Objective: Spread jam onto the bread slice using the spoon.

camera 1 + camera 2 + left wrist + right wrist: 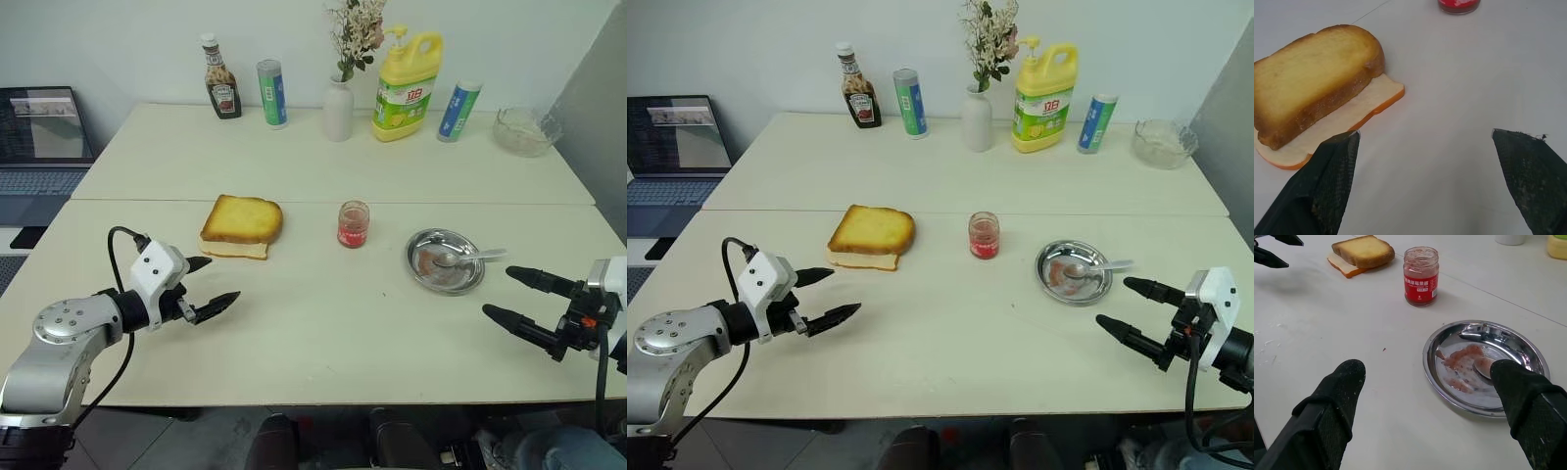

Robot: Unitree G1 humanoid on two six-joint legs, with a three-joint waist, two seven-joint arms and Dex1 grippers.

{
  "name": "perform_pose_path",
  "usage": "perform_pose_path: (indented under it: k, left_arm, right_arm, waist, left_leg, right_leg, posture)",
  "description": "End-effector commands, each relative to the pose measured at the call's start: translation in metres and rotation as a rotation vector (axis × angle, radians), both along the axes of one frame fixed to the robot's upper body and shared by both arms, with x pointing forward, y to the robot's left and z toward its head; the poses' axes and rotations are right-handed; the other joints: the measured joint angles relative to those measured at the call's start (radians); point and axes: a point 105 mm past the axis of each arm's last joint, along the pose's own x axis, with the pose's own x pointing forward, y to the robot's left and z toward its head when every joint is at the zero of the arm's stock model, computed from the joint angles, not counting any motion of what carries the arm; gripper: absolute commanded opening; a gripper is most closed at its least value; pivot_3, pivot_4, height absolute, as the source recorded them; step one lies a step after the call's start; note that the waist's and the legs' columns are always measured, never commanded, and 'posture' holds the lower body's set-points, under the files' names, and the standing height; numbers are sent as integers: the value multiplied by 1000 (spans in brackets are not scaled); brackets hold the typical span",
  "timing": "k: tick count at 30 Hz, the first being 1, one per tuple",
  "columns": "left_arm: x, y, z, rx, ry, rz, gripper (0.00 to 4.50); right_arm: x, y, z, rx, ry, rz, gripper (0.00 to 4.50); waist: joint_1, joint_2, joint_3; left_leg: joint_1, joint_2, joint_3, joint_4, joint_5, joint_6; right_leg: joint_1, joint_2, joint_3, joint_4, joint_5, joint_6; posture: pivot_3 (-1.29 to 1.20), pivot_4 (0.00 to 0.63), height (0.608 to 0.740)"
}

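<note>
From where I stand the spreading does not look begun. The bread slice (pixel 242 221), thick, golden and toasted, lies on the pale table (pixel 323 333) on top of a thinner, paler slice (pixel 1337 128), and its top face shows no red anywhere. Picking up the spoon, loading it with jam and spreading all seem left to do.

Taking the jam jar as the middle of a clock, with twelve toward the far wall, the bread slice lies at about nine o'clock, near but apart. The round steel dish (pixel 421 275) sits at about four o'clock. The two grippers hang over the near part of the table, at about eight and four.

The left gripper (pixel 208 288) has its fingers spread wide and holds nothing. It points rightward, past the near side of the bread, with one fingertip close to it. The right gripper (pixel 1129 308) is likewise wide and empty, aimed at the dish but not touching it.

The steel dish holds the spoon (pixel 460 258), its bowl resting inside and its handle lying out over the far right rim. There is a pinkish-red smear on the dish's floor beside the spoon's bowl, jam by the look of it. The small clear glass jam jar (pixel 1421 276) stands upright with no lid on it, with dark red jam (pixel 353 235) in the lower part and smears on the glass above.
</note>
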Motion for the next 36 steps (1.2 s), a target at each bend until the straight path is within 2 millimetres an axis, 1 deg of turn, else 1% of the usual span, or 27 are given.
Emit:
perform_pose_path:
  k: [1, 5, 6, 7, 10, 13, 15, 17, 20, 22, 27, 33, 36]
  left_arm:
    - [14, 16, 16, -31, -104, 106, 4500]
    - [30, 28, 22, -82, -143, 237, 4500]
    - [36, 30, 24, -124, -148, 275, 4500]
    - [42, 31, 26, -162, -148, 314, 4500]
    - [64, 32, 25, -300, -112, 434, 4500]
    - [79, 29, 21, -379, -65, 498, 4500]
    - [89, 24, 17, -417, -33, 519, 4500]
    - [95, 20, 16, -434, -21, 526, 4500]
    - [110, 19, 15, -467, -2, 566, 4500]
    - [116, 21, 13, -483, 19, 589, 4500]
    - [124, 23, 6, -499, 75, 625, 4500]
    - [128, 15, 3, -486, 109, 592, 4500]
    - [131, 12, 2, -455, 106, 580, 3916]
  right_arm:
    - [1, 10, 7, 0, -23, 21, 4444]
    - [4, 23, 10, 3, -29, 49, 4444]
    - [6, 29, 11, 5, -33, 57, 4444]
    - [9, 35, 13, 6, -35, 63, 4444]
    - [15, 65, 25, 18, -51, 138, 4444]
    - [14, 87, 34, 7, -65, 214, 4444]
    - [16, 100, 40, -15, -79, 256, 4444]
    - [18, 109, 44, -24, -89, 282, 4444]
    - [22, 123, 55, -20, -128, 330, 4444]
    - [22, 126, 59, -17, -140, 342, 4444]
    - [20, 126, 60, -19, -143, 346, 4444]
    - [19, 126, 60, -10, -142, 337, 4444]
    - [18, 126, 59, -6, -139, 334, 4500]
  waist:
    - [0, 0, 0]
    - [0, 0, 0]
    - [0, 0, 0]
    - [0, 0, 0]
    - [0, 0, 0]
    - [0, -1, 0]
    - [0, -1, 0]
    - [-1, -1, 0]
    - [1, -2, 0]
    - [1, -2, -1]
    - [1, -2, -1]
    - [1, -2, -1]
    - [2, -2, -1]
  left_leg:
    - [0, 0, 0, 0, 0, 0]
    - [0, 0, 0, 1, 0, 0]
    - [0, 0, 0, 1, 0, 0]
    - [0, 0, -1, 1, 0, 0]
    - [0, 0, -1, 2, 0, 0]
    - [-1, -1, -2, 2, 0, 0]
    - [-1, -1, -2, 2, 0, 0]
    - [-2, -1, -2, 2, 0, 0]
    - [-5, -1, -3, 2, 0, 0]
    - [-5, -1, -5, 2, 0, 0]
    - [-6, -1, -5, 2, 0, 0]
    - [-6, -1, -6, 2, 0, 0]
    - [-6, -1, -6, 2, 0, 0]
  right_leg:
    - [0, 0, 0, 0, 0, 0]
    - [0, 0, 0, 1, 0, 0]
    - [0, 0, 0, 1, 0, 0]
    - [0, 0, 0, 1, 0, 0]
    - [1, 0, 0, 2, 1, 2]
    - [1, 1, -1, 1, 2, 3]
    - [1, 1, -1, 1, 2, 2]
    - [0, 1, -1, 1, 3, 1]
    - [-3, 1, -3, 1, 5, -2]
    - [-3, 1, -4, 1, 5, -2]
    - [-3, 1, -4, 1, 5, -2]
    - [-3, 1, -5, 2, 5, -2]
    - [-3, 1, -5, 2, 5, -2]
  posture:
    - [0, 150, 740]
    - [0, 150, 740]
    - [0, 150, 740]
    - [0, 150, 740]
    - [0, 150, 740]
    - [0, 150, 740]
    - [0, 150, 740]
    - [0, 150, 740]
    - [0, 150, 740]
    - [0, 150, 740]
    - [0, 150, 740]
    - [0, 150, 740]
    - [0, 150, 740]
